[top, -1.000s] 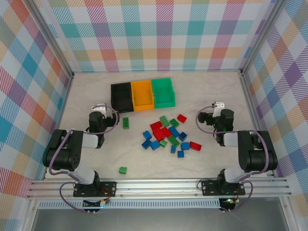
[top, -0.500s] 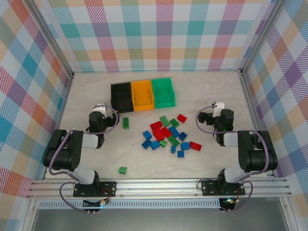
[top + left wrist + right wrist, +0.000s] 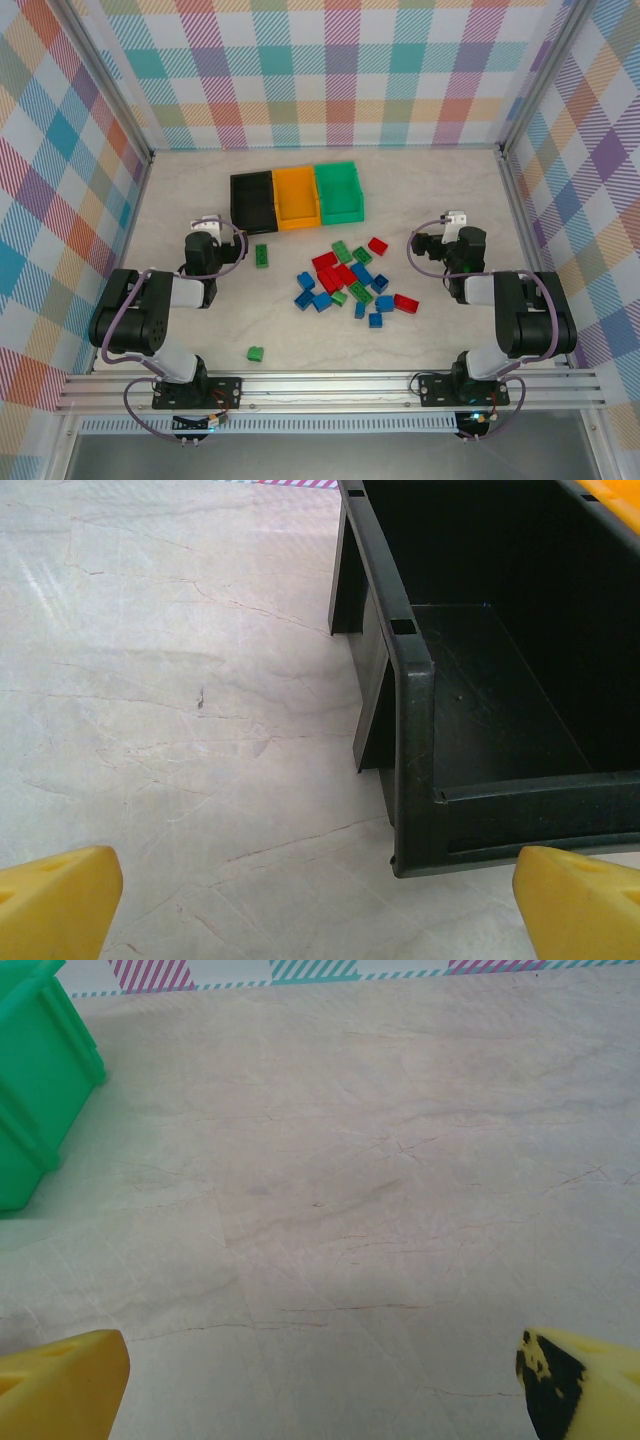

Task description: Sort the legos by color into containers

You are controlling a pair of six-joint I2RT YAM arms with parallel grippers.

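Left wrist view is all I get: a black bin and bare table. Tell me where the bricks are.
Observer: The main pile of red, green and blue bricks lies to the right of your open left pincer, nearer the arms than the bins.
Operator: Name the closest stray.
Observer: A lone green brick lies between that pincer and the pile, just on the near side of the black bin.
Operator: List the other bins.
Observer: An orange bin sits against the black one's right side, then a green bin beyond it, all in one row.
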